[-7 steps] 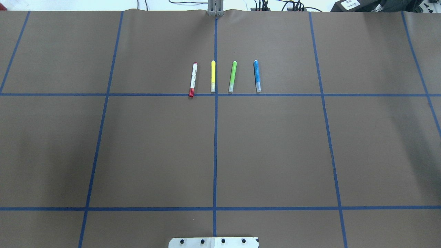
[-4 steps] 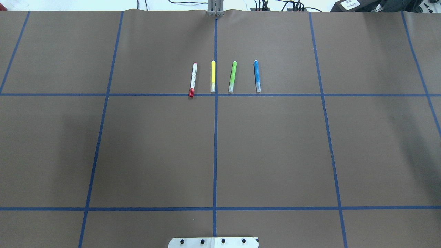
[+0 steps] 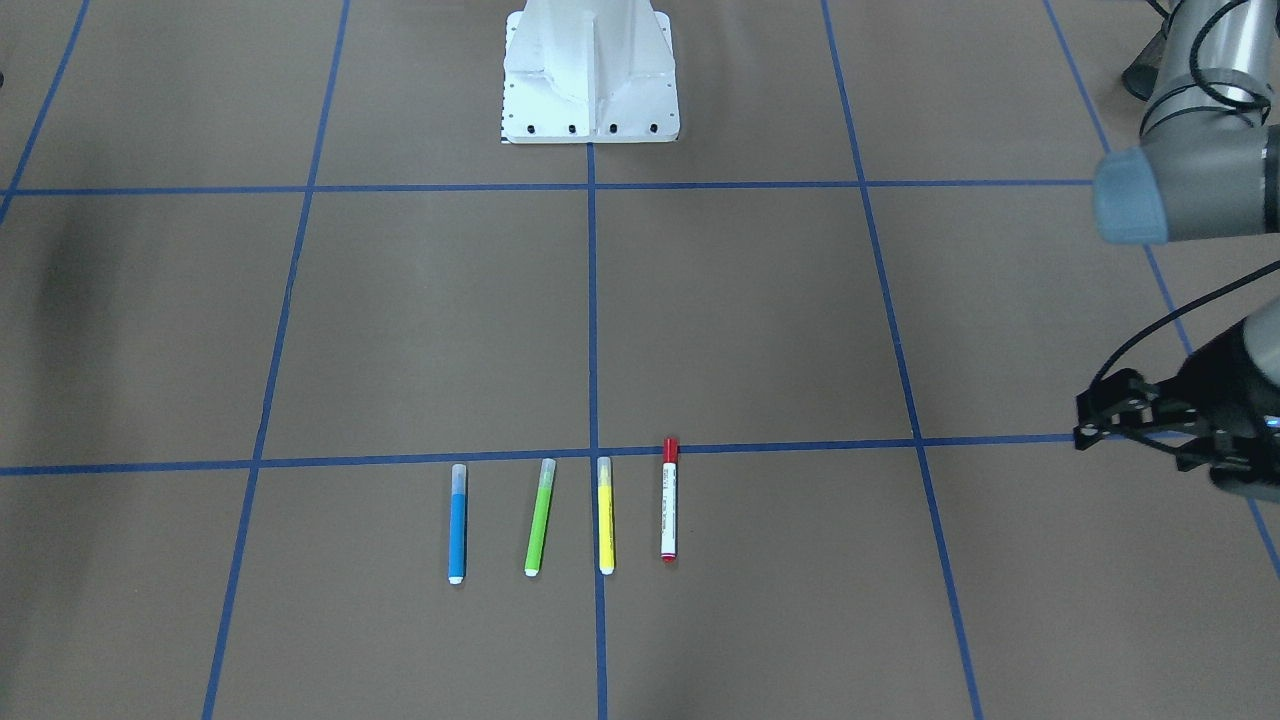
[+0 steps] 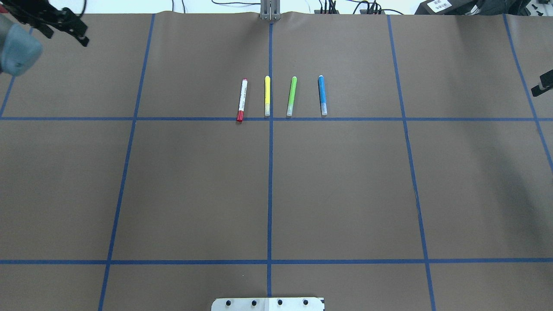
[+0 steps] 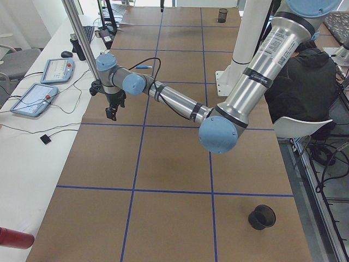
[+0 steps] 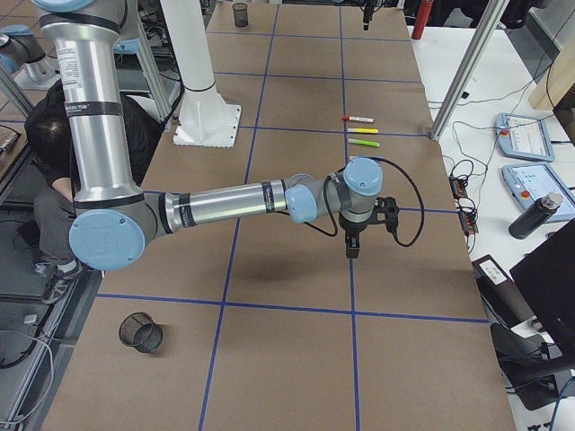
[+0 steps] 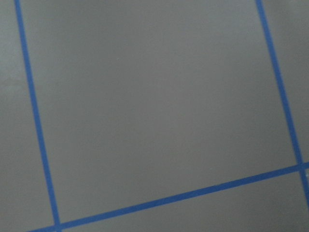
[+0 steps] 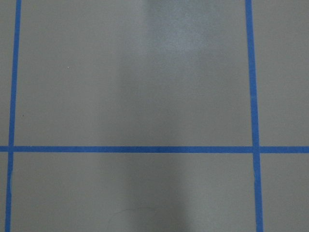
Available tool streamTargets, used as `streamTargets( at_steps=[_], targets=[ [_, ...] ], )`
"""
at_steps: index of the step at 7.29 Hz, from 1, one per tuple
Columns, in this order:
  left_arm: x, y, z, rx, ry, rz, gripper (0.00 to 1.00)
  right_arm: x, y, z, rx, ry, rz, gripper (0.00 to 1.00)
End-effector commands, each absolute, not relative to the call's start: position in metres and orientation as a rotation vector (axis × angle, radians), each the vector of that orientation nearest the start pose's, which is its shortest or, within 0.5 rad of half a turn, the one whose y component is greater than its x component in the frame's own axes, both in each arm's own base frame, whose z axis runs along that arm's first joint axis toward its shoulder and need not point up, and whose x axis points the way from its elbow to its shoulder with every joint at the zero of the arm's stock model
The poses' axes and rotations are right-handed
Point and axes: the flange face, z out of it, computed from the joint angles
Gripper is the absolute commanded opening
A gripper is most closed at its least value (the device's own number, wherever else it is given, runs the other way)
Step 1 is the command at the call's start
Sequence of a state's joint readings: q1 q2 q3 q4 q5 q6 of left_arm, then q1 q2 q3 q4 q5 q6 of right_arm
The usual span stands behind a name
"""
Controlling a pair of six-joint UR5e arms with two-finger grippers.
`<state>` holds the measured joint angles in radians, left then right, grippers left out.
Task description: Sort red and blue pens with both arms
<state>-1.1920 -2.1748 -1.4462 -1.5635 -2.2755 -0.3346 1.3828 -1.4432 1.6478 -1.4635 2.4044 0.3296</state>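
Four pens lie side by side on the brown table, just beyond a blue tape line. The red pen (image 4: 242, 100) (image 3: 669, 500) has a white barrel; the blue pen (image 4: 322, 95) (image 3: 457, 522) lies at the row's other end. My left gripper (image 4: 82, 39) (image 3: 1082, 435) (image 5: 111, 114) hangs over the table's far left, well away from the red pen. At the overhead view's right edge, only a tip of my right gripper (image 4: 540, 88) (image 6: 351, 250) shows, far from the blue pen. The left one is open; I cannot tell whether the right one is open or shut. Both wrist views show only bare table and tape.
A yellow marker (image 4: 267, 96) and a green marker (image 4: 291, 96) lie between the two pens. The white pedestal base (image 3: 590, 90) stands at the robot's side. A black mesh cup (image 5: 262, 216) (image 6: 141, 332) stands near each end of the table. A person (image 5: 305, 82) sits behind the robot.
Both arms have come into the overhead view, the left at the top-left corner and the right at the right edge. The four pens have not moved.
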Motion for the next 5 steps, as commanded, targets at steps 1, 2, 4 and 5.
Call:
streamTargets(
  at_steps=[1,2,4,5],
  targets=[
    [0.313,-0.681,0.287,0.089,0.851,0.154,0.99,-0.073,-0.577,0.507,0.093,-0.877,-0.048,1.00],
    [0.380,-0.669,0.258,0.059,0.823,0.115,0.99,-0.079,-0.578,0.503,0.101,-0.872,-0.063,1.00],
    [0.461,-0.671,0.206,0.062,0.784,0.044,1.00,-0.082,-0.577,0.497,0.093,-0.871,-0.029,1.00],
    [0.487,-0.660,0.205,0.059,0.820,0.019,0.99,-0.094,-0.575,0.491,0.074,-0.879,0.016,1.00]
  ],
)
